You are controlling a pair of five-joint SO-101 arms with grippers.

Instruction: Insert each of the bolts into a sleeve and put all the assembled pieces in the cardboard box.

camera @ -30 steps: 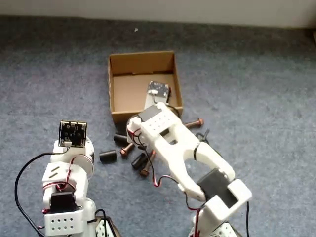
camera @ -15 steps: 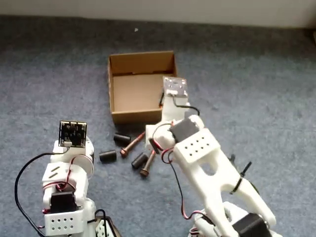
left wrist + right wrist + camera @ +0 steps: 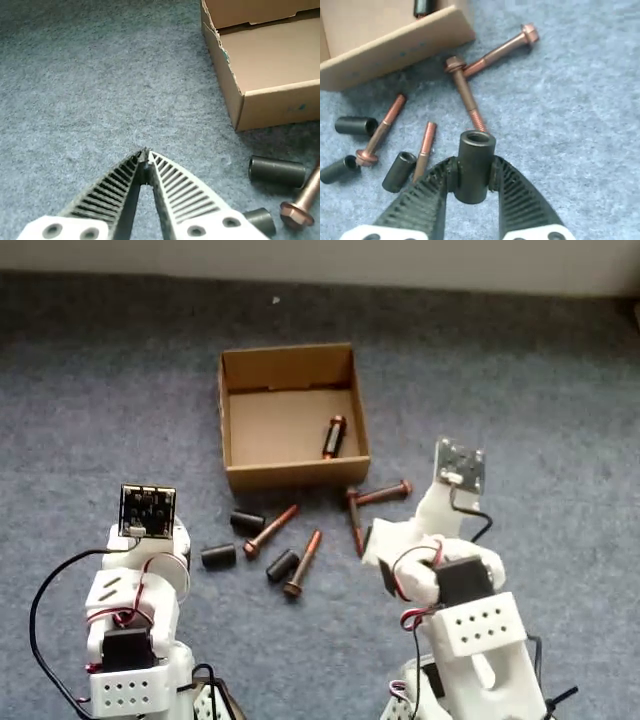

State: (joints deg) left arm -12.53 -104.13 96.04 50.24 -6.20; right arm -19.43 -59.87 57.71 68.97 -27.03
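R gripper point(image 3: 474, 169) was clamped on a black sleeve point(image 3: 476, 159), gripped round its lower half w/ the open bore pointing away from the wrist & clear of the fingers, prob so a bolt could be fed straight in. It hung over the carpet point(image 3: 540, 390) near the nearest bolt point(image 3: 466, 95), whose threaded end pointed toward the sleeve. A second bolt point(image 3: 496, 48) lay w/ its tip at the first one's head; touching or not, couldn't tell. L gripper point(image 3: 145, 154) was closed tight w/ nothing in it, low over carpet near the front corner of the cardboard box point(image 3: 290, 476) & apart from the parts. Judged idle, keeping out of the R arm's way.

Box was open-topped & held one assembled piece point(image 3: 333, 437), bolt in sleeve, lying by its right wall. In front of the box lay 2 other bolts point(image 3: 270, 530) point(image 3: 302, 562) & 3 loose sleeves point(image 3: 247, 522) point(image 3: 218, 556) point(image 3: 281, 565). By my count approx 1 of 5 done: 4 bolts left, 4 sleeves incl the held one
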